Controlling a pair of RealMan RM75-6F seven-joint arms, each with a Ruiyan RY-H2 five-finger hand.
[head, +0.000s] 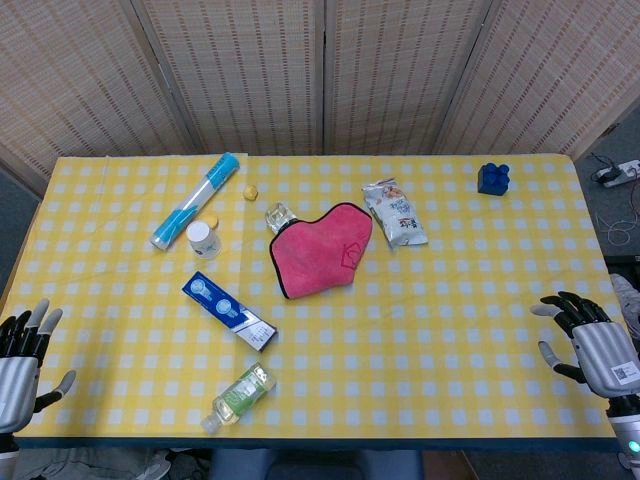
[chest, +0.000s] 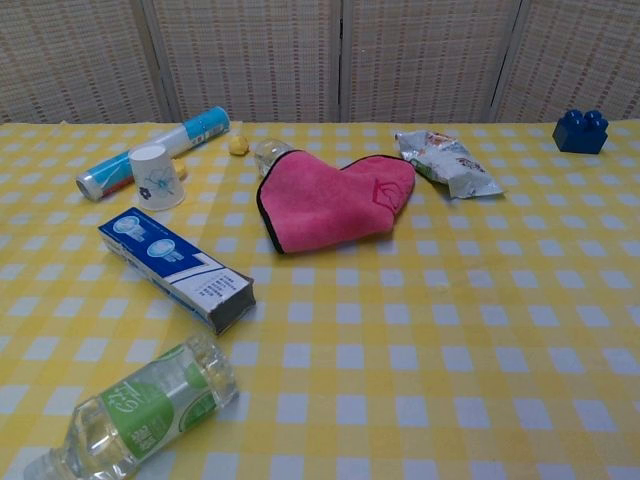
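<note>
Head view
Left hand (head: 22, 352): lower left corner of the frame, at the table's near edge. Your fingers are spread apart and hold nothing.
Right hand (head: 592, 342): lower right corner, palm over the checked cloth (head: 450, 330). Fingers apart, nothing held.
Nearest to left hand: plastic bottle (head: 238, 396) lying on its side at lower centre-left, well apart from the hand; blue box (head: 229, 310) just above it.
Centre: pink cloth (head: 320, 250) lies flat, a small clear bottle (head: 279, 216) touching its upper left edge.
Upper left: blue tube (head: 195, 200) lying diagonal, white cup (head: 201, 238) just beside it, small yellow ball (head: 250, 191) near its top end.
Right of centre: snack bag (head: 394, 212).
Upper right: blue brick (head: 493, 178).

Chest view
Hands: neither shows here.
Plastic bottle (chest: 135, 413): bottom left, on its side.
Blue box (chest: 175, 267): left of centre, diagonal.
Pink cloth (chest: 335, 200): centre.
White cup (chest: 156, 177): upper left, touching the blue tube (chest: 155, 150).
Snack bag (chest: 447, 162): upper right of centre.
Blue brick (chest: 580, 131): far upper right.
</note>
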